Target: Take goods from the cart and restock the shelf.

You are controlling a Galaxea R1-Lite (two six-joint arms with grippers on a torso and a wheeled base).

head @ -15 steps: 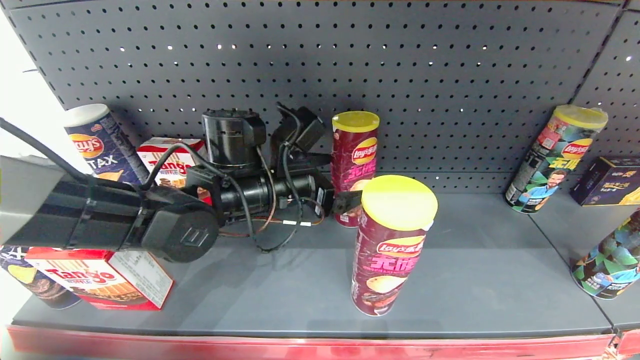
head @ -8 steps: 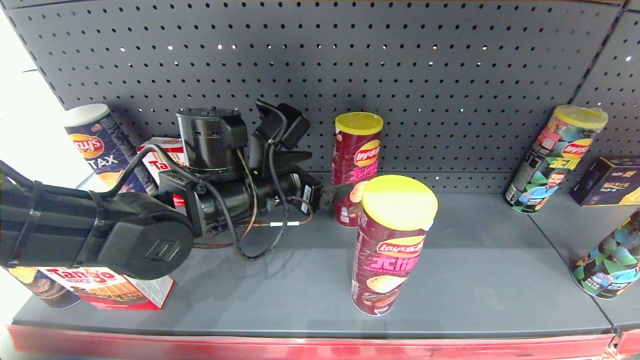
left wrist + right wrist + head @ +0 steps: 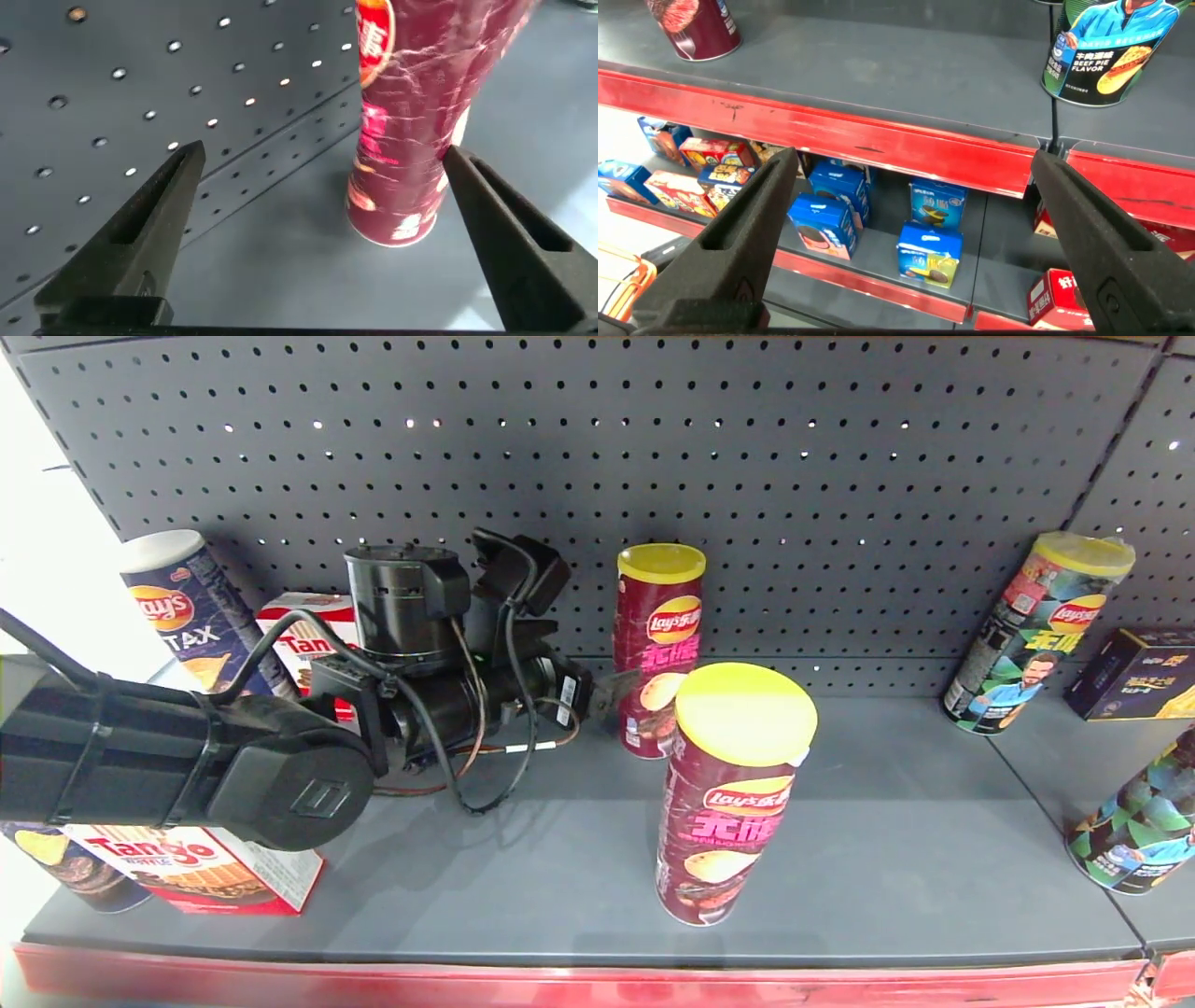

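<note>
- Left gripper (image 3: 618, 689) lies low over the shelf (image 3: 887, 840), fingers spread wide and holding nothing. Over the last second the left arm (image 3: 187, 765) has drawn back toward the robot's left, but the fingertips still sit at the side of the rear maroon can (image 3: 658, 644), alongside its lower body.
- That can stands upright near the pegboard (image 3: 747, 448), about where it was. The front maroon can (image 3: 733, 793) has not moved.
- In the left wrist view the rear can sits nearer one finger, and contact cannot be told.
- The arm hides part of the rear red-and-white box (image 3: 313, 630). The front red-and-white box (image 3: 201, 863) and the arm cover most of a dark can (image 3: 65, 873) at the shelf's left corner.
- At the right edge, the picture cuts off one green-and-black can (image 3: 1134, 831) and a dark box (image 3: 1134, 677).
- Right gripper (image 3: 915, 161) hangs before the shelf's red front edge (image 3: 878, 131), fingers wide apart and empty.
- Counted on the shelf:
  - two maroon cans with yellow lids
  - two green-and-black cans, the other (image 3: 1036, 635) upright near the pegboard
  - one blue can (image 3: 191, 607)
  - one dark can
  - two red-and-white boxes
  - one dark box
</note>
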